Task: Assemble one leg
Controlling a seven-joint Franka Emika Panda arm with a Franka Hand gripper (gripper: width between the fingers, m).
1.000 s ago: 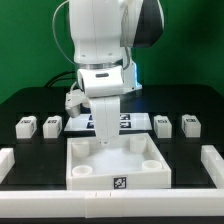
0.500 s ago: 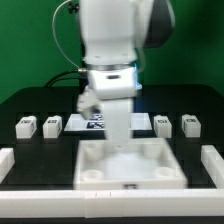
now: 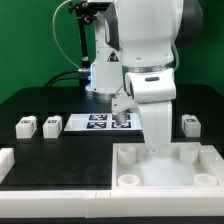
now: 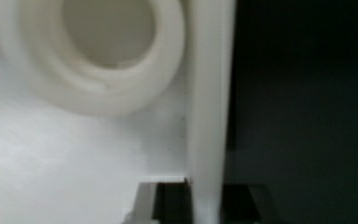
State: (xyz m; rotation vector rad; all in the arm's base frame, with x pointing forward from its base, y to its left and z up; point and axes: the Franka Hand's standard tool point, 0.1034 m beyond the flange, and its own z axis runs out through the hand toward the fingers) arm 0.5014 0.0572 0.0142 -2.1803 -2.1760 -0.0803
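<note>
My gripper [image 3: 157, 150] reaches down onto the back wall of the large white tray [image 3: 150, 172], which lies at the front right in the exterior view. In the wrist view the thin tray wall [image 4: 202, 120] stands between my two dark fingers [image 4: 167, 203], with my gripper [image 4: 204, 197] shut on it; a round corner socket [image 4: 91, 50] shows beside it. Small white legs with markers stand in a row behind: two at the exterior view's left [image 3: 27, 126] [image 3: 52, 125] and one at its right [image 3: 190, 124]. My arm may hide another.
The marker board [image 3: 95, 122] lies behind the tray in the middle. A low white rail [image 3: 50, 200] runs along the front, and a white block [image 3: 5, 160] sits at the exterior view's left edge. The table is black.
My gripper and the tray have moved together toward the exterior view's right. The legs at the left and the marker board have stayed put.
</note>
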